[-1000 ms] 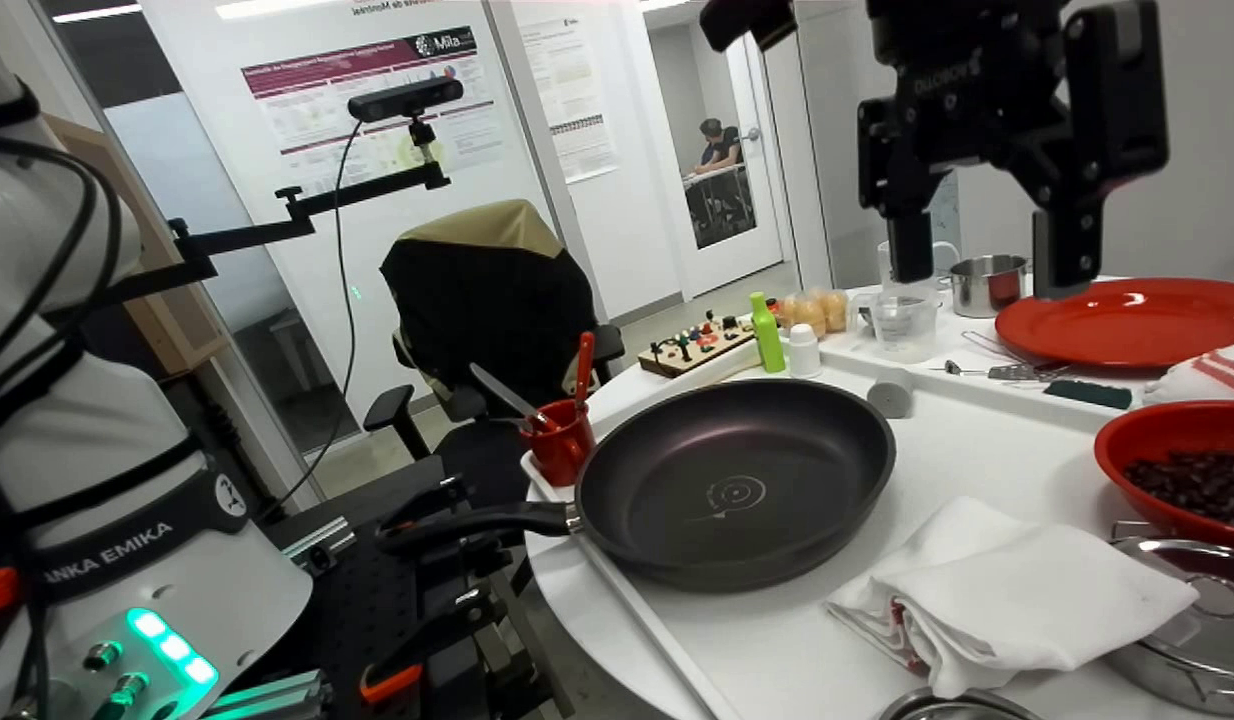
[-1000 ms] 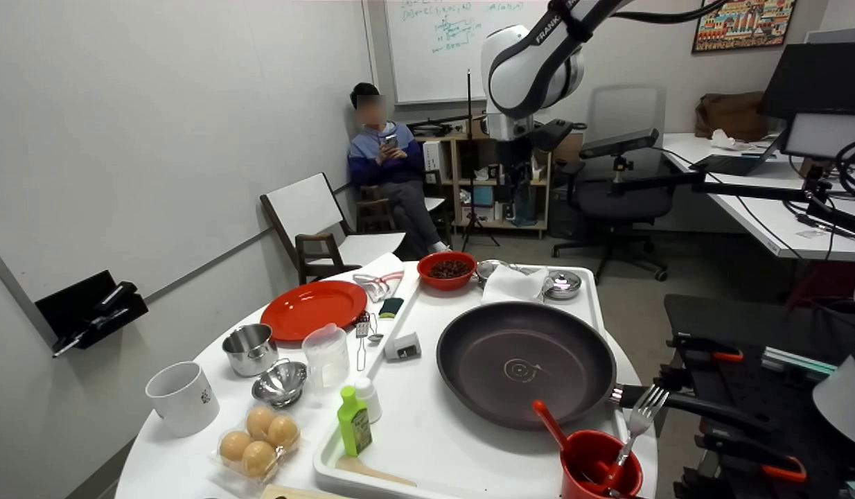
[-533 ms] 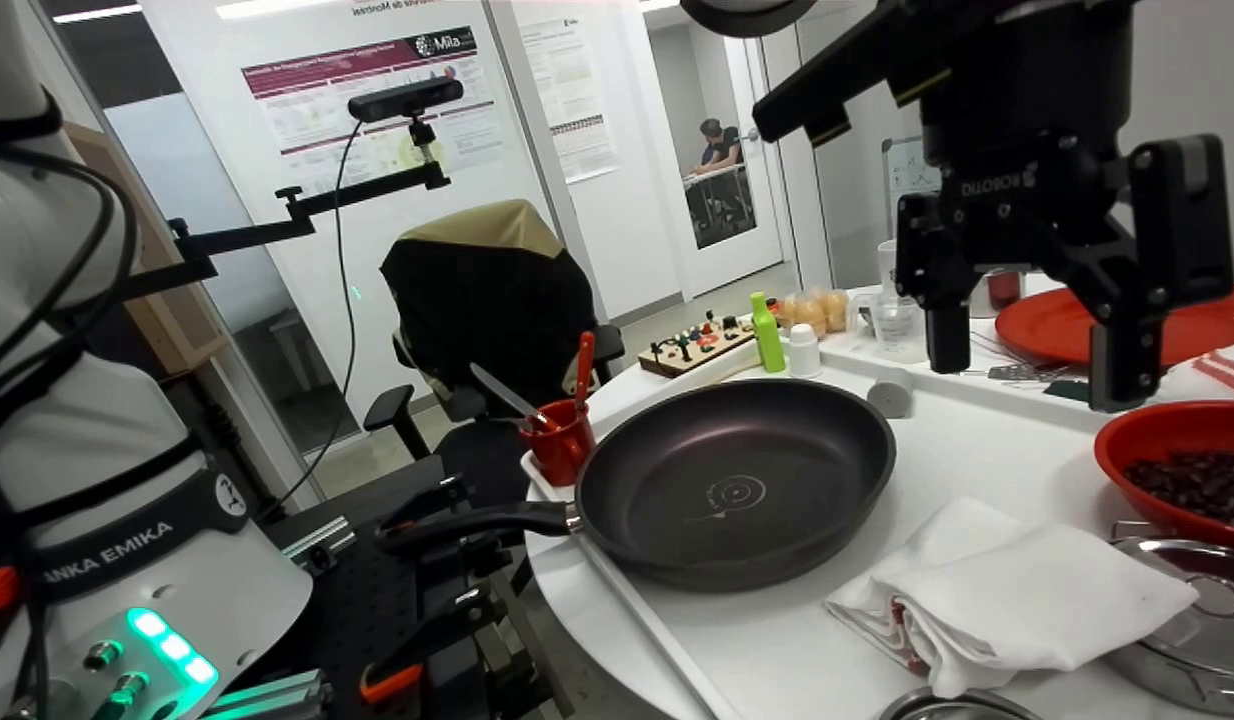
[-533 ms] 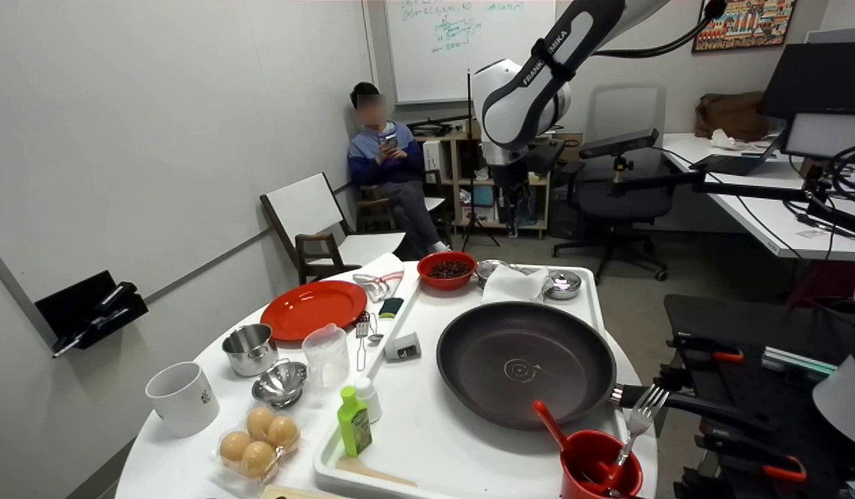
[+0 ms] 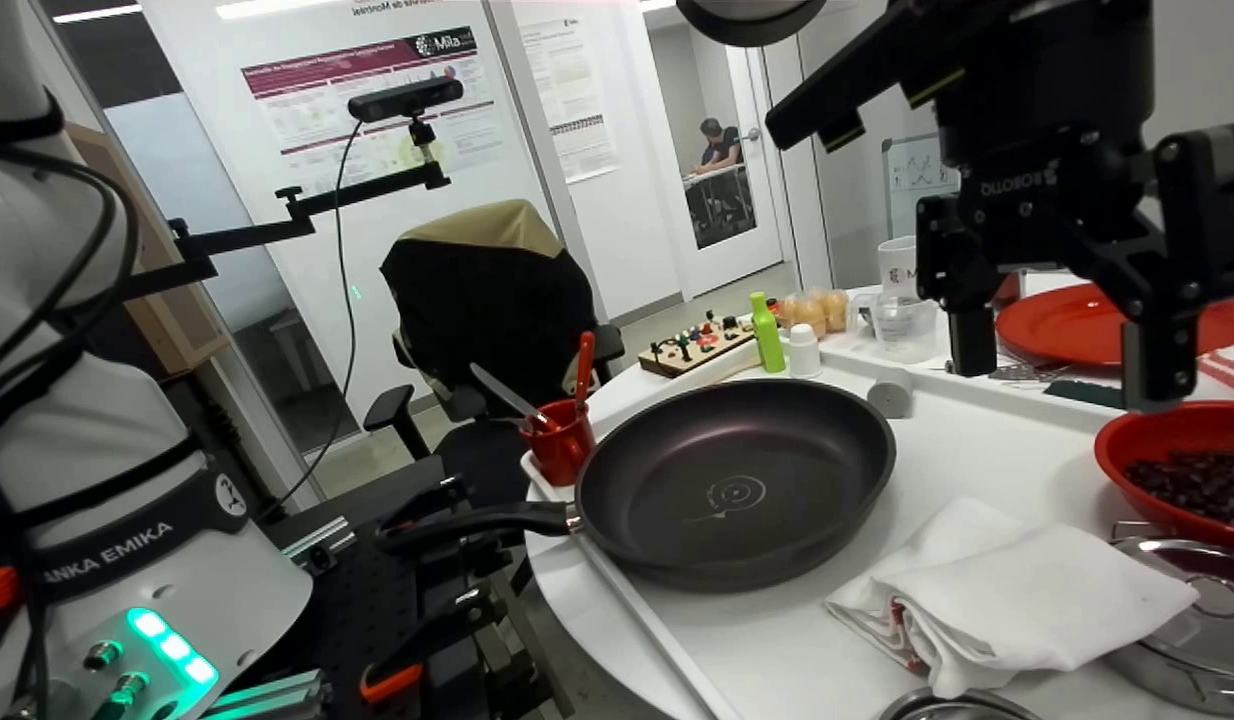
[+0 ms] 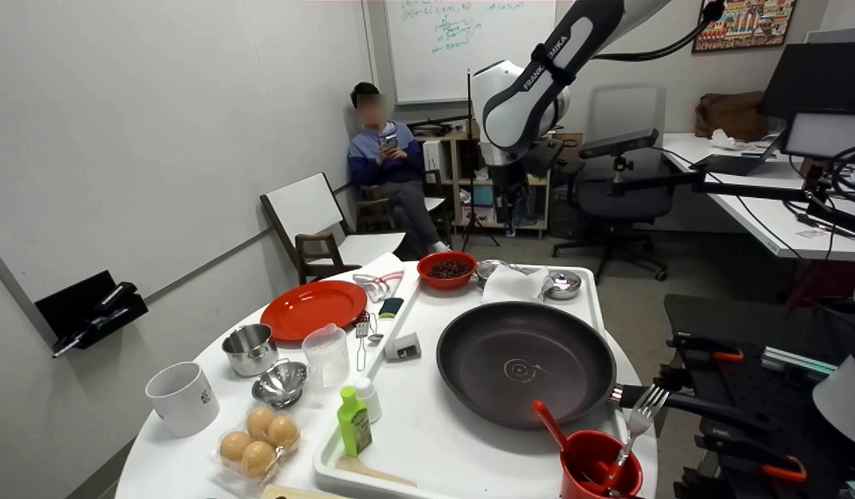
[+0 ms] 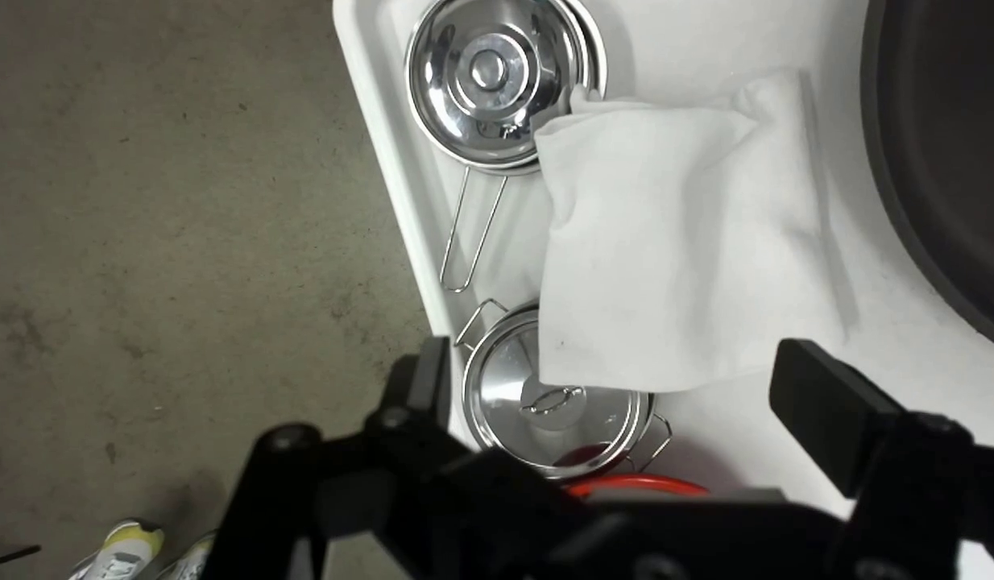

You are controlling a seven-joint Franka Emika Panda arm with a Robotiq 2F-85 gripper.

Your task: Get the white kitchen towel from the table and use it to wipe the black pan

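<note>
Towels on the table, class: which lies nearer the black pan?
The folded white towel on the tray, beside the pan; the red-striped towel lies outside the tray, near the red plate.

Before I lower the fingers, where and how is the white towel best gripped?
I would come from above and pinch the towel at the raised fold toward the pan; that part seems to bulge, giving the fingers something to close on, while the opposite side overlaps a metal lid.
</note>
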